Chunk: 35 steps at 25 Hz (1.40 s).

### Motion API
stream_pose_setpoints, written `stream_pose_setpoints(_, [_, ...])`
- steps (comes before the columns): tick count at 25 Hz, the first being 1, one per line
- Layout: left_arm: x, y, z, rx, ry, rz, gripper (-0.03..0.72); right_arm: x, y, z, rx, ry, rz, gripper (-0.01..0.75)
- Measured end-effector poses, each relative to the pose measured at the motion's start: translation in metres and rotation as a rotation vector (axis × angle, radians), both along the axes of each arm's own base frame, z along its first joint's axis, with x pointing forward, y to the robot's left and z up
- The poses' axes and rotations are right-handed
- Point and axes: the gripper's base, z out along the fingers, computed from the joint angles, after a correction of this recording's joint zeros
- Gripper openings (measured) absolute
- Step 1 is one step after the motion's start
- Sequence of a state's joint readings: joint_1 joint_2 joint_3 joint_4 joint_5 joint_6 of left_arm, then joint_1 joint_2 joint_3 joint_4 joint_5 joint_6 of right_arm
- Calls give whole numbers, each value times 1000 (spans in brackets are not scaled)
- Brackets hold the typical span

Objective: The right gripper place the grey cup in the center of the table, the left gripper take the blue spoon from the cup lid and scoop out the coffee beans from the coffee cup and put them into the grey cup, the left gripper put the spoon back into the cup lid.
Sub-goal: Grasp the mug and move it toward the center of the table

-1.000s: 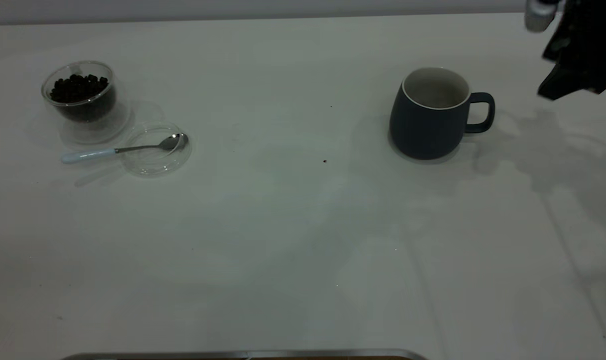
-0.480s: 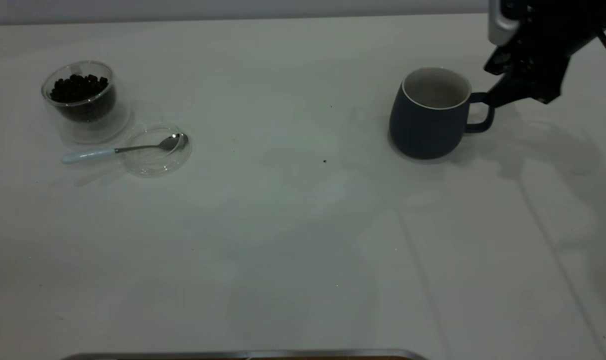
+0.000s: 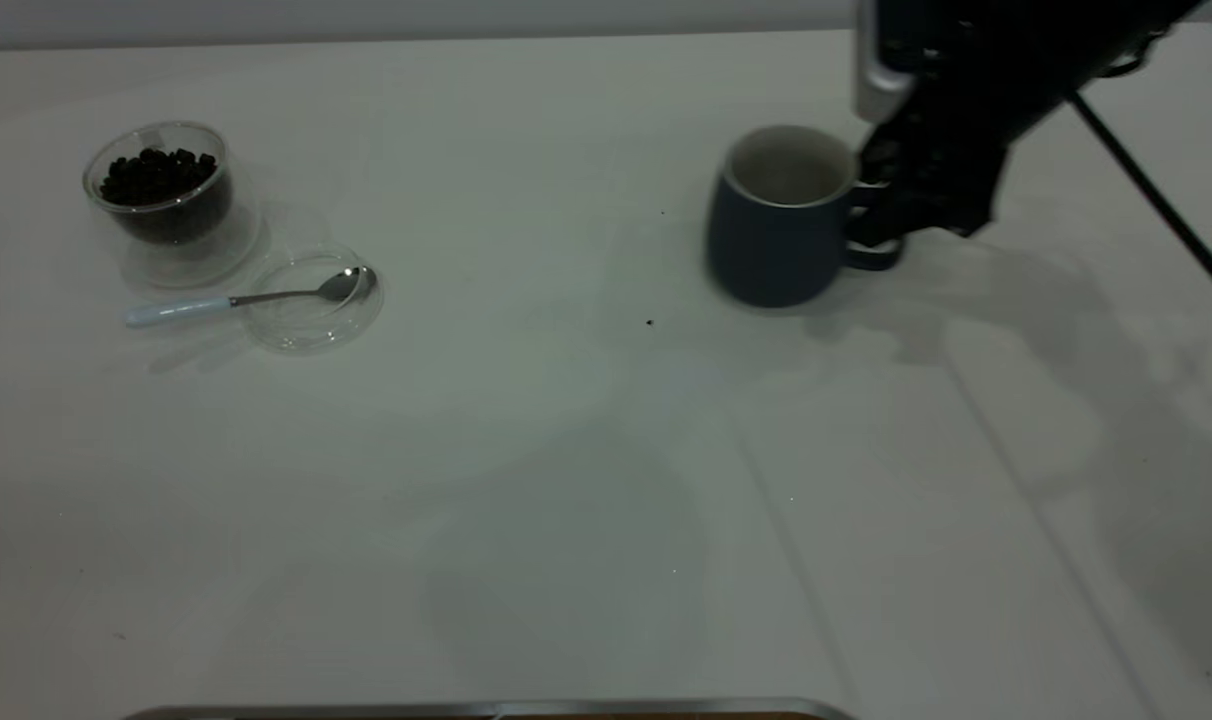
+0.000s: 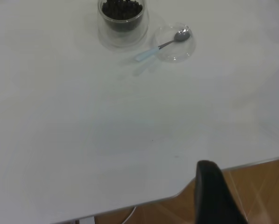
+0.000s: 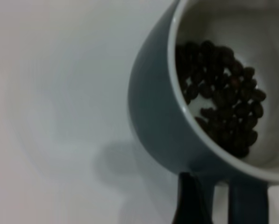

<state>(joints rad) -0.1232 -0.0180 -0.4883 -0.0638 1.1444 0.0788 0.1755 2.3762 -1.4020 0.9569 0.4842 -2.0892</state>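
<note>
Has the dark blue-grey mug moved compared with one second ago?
Yes. The dark blue-grey ceramic mug, held at its handle by the right gripper, has shifted left toward the small dark speck on the white tabletop.

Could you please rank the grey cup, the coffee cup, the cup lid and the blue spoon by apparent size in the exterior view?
Largest to smallest:
1. grey cup
2. coffee cup and cup lid: similar width; the cup is taller
3. blue spoon: long but thinnest

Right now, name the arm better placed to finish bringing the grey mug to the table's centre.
Right. The right gripper grips the grey mug by its handle, right of centre; the left gripper hangs open past the table edge, far from it.
</note>
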Motion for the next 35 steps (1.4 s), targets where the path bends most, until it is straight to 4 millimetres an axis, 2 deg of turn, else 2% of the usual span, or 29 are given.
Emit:
stream_pose_setpoints(13, [0, 0, 0, 0, 0, 0, 430, -8, 94, -10, 86, -10, 102, 543])
stream_pose_setpoints(16, [0, 0, 0, 0, 0, 0, 430, -10, 102, -12, 96, -6, 106, 543])
stream_pose_setpoints(20, [0, 0, 0, 0, 0, 0, 430, -9, 101, -6, 102, 4, 90, 543])
stream_pose_setpoints(22, [0, 0, 0, 0, 0, 0, 430, -8, 100, 7, 111, 12, 66, 543])
stream_pose_setpoints(26, [0, 0, 0, 0, 0, 0, 430, -12, 97, 46, 134, 70, 66, 543])
stream_pose_setpoints(31, [0, 0, 0, 0, 0, 0, 430, -35, 85, 92, 47, 296, 83, 543])
stream_pose_setpoints(35, [0, 0, 0, 0, 0, 0, 430, -59, 69, 157, -39, 432, -84, 543])
